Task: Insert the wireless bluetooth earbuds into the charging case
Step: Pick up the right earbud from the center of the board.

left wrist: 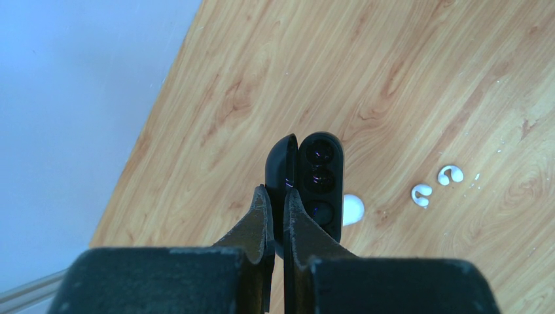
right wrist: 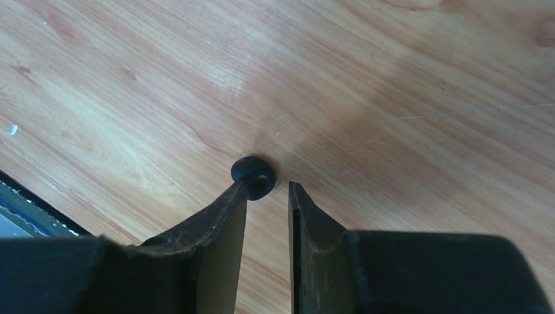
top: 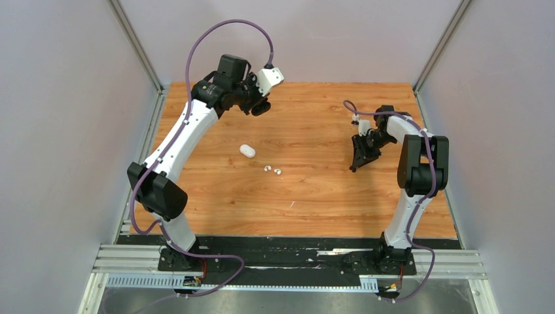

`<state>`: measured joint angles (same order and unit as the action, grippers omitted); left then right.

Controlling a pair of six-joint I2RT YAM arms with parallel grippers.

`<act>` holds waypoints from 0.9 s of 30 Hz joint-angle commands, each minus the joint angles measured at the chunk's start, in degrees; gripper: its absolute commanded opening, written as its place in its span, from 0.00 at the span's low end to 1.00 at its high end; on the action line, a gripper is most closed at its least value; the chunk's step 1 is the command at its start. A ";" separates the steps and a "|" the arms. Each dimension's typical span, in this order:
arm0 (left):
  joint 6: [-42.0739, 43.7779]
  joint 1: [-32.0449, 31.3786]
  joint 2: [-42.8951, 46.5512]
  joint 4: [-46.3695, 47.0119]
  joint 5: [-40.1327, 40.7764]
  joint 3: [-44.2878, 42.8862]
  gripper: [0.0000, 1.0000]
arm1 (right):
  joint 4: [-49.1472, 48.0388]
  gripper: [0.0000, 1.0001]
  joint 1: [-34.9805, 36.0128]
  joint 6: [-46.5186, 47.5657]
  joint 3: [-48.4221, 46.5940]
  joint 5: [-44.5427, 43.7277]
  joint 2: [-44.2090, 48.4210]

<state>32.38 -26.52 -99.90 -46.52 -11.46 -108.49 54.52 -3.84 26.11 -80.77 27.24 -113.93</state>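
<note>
The open black case [left wrist: 313,183] is pinched by the left gripper [left wrist: 276,196], one black bud [right wrist: 253,175] is left ungripped before the half-open right gripper [right wrist: 268,190], and the white buds [left wrist: 421,194] are unseated.

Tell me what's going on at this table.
The left gripper is shut on an open black oval charging case, held up off the wooden table. The right gripper is down at the table with its jaws apart. A small black earbud lies against one fingertip, not between the fingers. A closed white oval case and two small white earbuds lie on the wood, untouched.
</note>
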 commanded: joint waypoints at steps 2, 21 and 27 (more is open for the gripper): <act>-0.79 0.07 1.03 1.02 -0.05 -2.07 0.00 | -2.02 0.29 0.12 1.23 0.83 -1.85 -0.55; -1.00 0.07 1.11 1.26 -0.23 -1.62 0.00 | -2.80 0.21 3.13 0.28 1.96 -0.96 0.79; -1.09 0.07 1.11 1.26 -0.23 -1.53 0.00 | -2.57 0.16 3.16 -0.56 1.55 -1.26 2.06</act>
<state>32.27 -26.52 -99.90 -46.48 -11.46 -108.49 53.45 -0.51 25.58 -79.07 27.03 -114.19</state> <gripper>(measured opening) 0.029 0.172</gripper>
